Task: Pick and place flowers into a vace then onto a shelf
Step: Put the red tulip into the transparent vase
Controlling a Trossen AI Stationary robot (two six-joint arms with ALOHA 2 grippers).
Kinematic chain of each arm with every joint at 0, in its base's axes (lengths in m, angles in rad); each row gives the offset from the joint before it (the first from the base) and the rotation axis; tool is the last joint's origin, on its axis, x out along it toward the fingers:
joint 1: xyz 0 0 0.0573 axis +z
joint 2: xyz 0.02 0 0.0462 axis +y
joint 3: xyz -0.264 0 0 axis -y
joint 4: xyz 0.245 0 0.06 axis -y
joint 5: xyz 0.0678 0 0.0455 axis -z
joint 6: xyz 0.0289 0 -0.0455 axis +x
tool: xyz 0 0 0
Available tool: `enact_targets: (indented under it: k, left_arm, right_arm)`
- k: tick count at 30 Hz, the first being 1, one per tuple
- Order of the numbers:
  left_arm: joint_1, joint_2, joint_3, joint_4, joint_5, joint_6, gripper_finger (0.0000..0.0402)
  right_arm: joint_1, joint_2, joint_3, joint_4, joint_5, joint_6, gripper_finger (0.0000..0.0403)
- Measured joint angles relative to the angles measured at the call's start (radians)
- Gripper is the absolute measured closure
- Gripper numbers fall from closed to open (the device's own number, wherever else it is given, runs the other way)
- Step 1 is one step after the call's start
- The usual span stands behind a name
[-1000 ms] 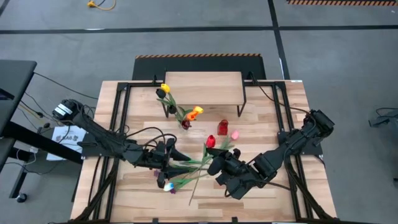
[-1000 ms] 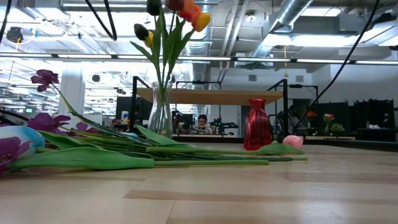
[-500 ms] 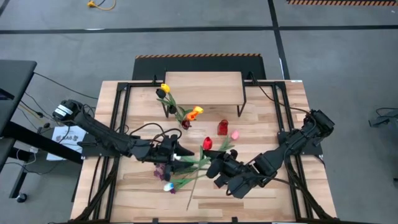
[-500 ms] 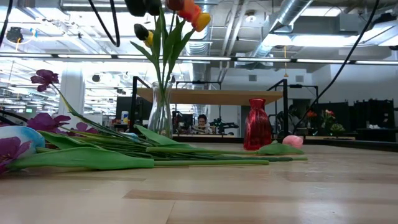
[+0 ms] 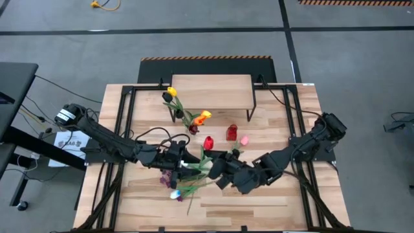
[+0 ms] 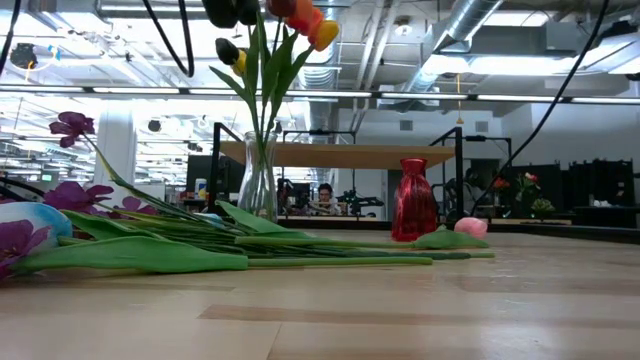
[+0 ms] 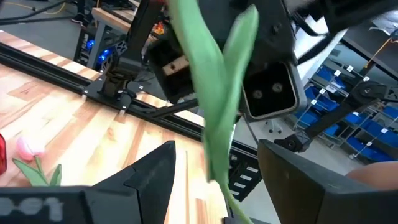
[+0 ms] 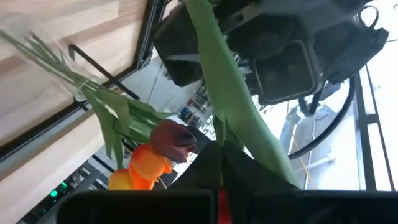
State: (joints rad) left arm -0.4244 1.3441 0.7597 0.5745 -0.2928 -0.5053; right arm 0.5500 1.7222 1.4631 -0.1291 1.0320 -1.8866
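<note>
Red tulip (image 5: pixel 208 142) lifted near table centre, head tilted toward the clear vase (image 5: pixel 192 129) at 11 o'clock from it, likely for dropping in beside the blooms standing there. Stem pinched tight in the right gripper (image 5: pixel 218 172), at 5 o'clock from the head. Left gripper (image 5: pixel 187 163) at 9 o'clock of that, fingers apart astride the same stem, presumably to steady or take it. Loose flowers (image 5: pixel 180 189) lying at 7 o'clock. Shelf (image 5: pixel 211 90) at 12 o'clock, for later.

Flowers (image 5: pixel 194 171): green stems; red, yellow, orange, purple heads. Small vase (image 5: pixel 231 133): red. Shelf (image 5: pixel 211 90): light wood, black legs.
</note>
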Motion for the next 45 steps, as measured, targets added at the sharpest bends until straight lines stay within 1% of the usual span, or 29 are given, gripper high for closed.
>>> enact_targets:
  k: [3, 9, 12, 15, 17, 20, 21, 22, 26, 33, 35, 40, 45]
  left_arm:
    - [0.0, 0.0, 0.0, 0.0, 0.0, 0.008, 0.0184]
    - [0.0, 0.0, 0.0, -0.001, 0.006, 0.068, 0.0185]
    - [0.0, 0.0, 0.0, -0.001, 0.009, 0.101, 0.02]
    - [0.0, 0.0, 0.0, -0.004, 0.009, 0.137, 0.0239]
    - [0.0, 0.0, 0.0, -0.006, 0.009, 0.168, 0.0281]
    - [0.0, 0.0, 0.0, -0.009, 0.006, 0.211, 0.0363]
    - [0.0, 0.0, 0.0, -0.011, -0.002, 0.217, 0.0381]
    - [0.0, 0.0, -0.001, -0.012, -0.005, 0.219, 0.0387]
    - [0.0, -0.001, -0.001, -0.006, -0.008, 0.226, 0.0395]
    - [0.0, -0.001, -0.001, -0.01, 0.0, 0.229, 0.0399]
    - [0.0, -0.002, -0.001, -0.01, 0.001, 0.23, 0.0399]
    - [0.0, -0.001, -0.001, 0.0, 0.002, 0.229, 0.04]
    - [-0.015, -0.013, 0.02, -0.027, 0.0, 0.246, 0.04]
  right_arm:
    - [-0.02, 0.0, 0.0, 0.014, -0.02, -0.006, 0.0402]
    - [-0.035, 0.0, 0.0, 0.022, -0.022, -0.007, 0.0402]
    - [-0.031, 0.0, 0.0, 0.022, -0.022, -0.007, 0.0402]
    - [-0.026, 0.0, 0.0, 0.022, -0.022, -0.007, 0.0402]
    - [-0.019, 0.0, 0.0, 0.022, -0.025, -0.007, 0.0402]
    - [-0.013, 0.0, 0.0, 0.024, -0.027, -0.007, 0.0402]
    - [-0.013, 0.0, 0.0, 0.029, -0.027, -0.006, 0.0401]
    - [-0.013, 0.0, 0.0, 0.038, -0.027, 0.0, 0.04]
    - [-0.014, 0.0, 0.0, 0.07, -0.03, 0.045, 0.0386]
    - [-0.014, 0.0, 0.0, 0.07, -0.037, 0.063, 0.0347]
    - [-0.014, 0.0, 0.0, 0.07, -0.04, 0.114, 0.0333]
    - [-0.015, 0.0, 0.0, 0.07, -0.062, 0.267, 0.0286]
    - [-0.015, 0.0, 0.0, 0.038, -0.062, 0.299, 0.0227]
